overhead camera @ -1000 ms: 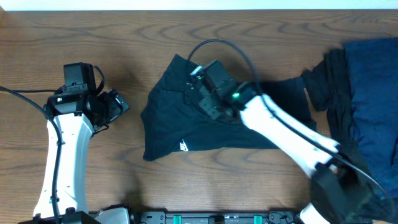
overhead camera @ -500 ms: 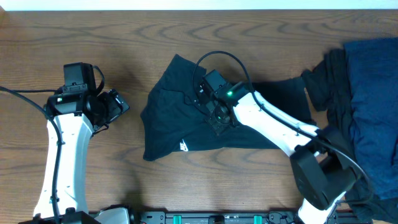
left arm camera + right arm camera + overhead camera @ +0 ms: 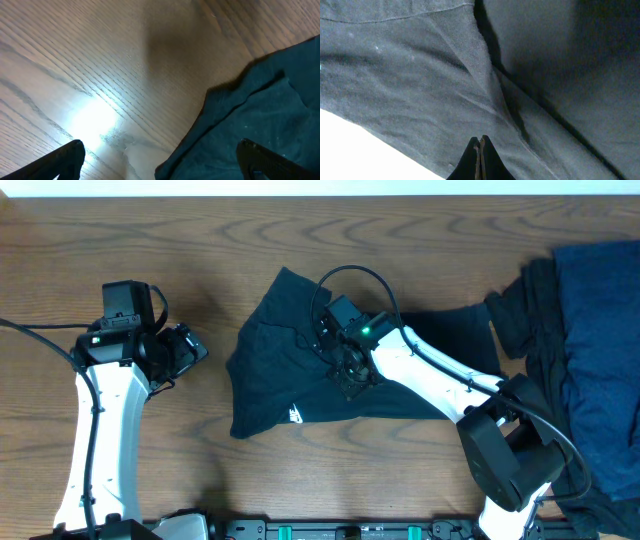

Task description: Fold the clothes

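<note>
A very dark T-shirt point(image 3: 290, 370) with a small white logo point(image 3: 297, 416) lies crumpled in the middle of the table. My right gripper point(image 3: 350, 370) is low over its middle. In the right wrist view its fingers point(image 3: 480, 141) are pressed together just over the creased fabric point(image 3: 420, 75); I see no cloth between them. My left gripper point(image 3: 190, 348) is open and empty, just left of the shirt. In the left wrist view point(image 3: 162, 167) the shirt's edge point(image 3: 260, 115) lies by its right finger.
A heap of other clothes sits at the right edge: a blue garment point(image 3: 595, 330) and a dark one point(image 3: 525, 310). A black cable point(image 3: 345, 275) loops above the right wrist. Bare wooden table point(image 3: 200, 240) surrounds the shirt.
My right arm has swung in and lowered, and its gripper has shifted from the shirt's upper part toward its middle. The left arm has not moved.
</note>
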`<state>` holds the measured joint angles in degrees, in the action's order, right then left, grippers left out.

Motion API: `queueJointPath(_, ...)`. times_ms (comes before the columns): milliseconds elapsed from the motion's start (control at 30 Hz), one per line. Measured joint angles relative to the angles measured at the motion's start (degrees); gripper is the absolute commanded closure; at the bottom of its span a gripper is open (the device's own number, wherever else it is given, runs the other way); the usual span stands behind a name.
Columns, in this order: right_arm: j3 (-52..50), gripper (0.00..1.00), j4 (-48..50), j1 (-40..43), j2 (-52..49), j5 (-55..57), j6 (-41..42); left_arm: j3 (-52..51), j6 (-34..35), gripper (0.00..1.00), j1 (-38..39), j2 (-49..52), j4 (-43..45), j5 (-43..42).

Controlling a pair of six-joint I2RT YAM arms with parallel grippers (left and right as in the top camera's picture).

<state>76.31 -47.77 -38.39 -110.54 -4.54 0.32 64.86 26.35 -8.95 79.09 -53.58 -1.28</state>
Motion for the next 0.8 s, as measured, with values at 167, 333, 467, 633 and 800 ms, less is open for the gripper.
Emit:
queueJointPath(167,0.0,0.99,0.3,0.0,-2.2,-0.1,0.4,0.0,0.0,0.02,0.0,0.0,0.0,0.0)
queueJointPath(333,-0.1,0.99,1.5,0.0,-4.4,-0.2,0.6,0.0,0.0,0.02,0.0,0.0,0.0,0.0)
queueJointPath(467,-0.1,0.99,2.8,0.0,-4.5,0.0,0.6,0.0,0.0,0.02,0.0,0.0,0.0,0.0)
queueJointPath(633,-0.2,0.99,3.8,0.6,-4.5,1.2,0.6,0.0,0.0,0.02,0.0,0.0,0.0,0.0)
queueJointPath(800,-0.2,0.99,5.4,2.3,-4.5,3.5,0.6,0.0,0.0,0.02,0.0,0.0,0.0,0.0)
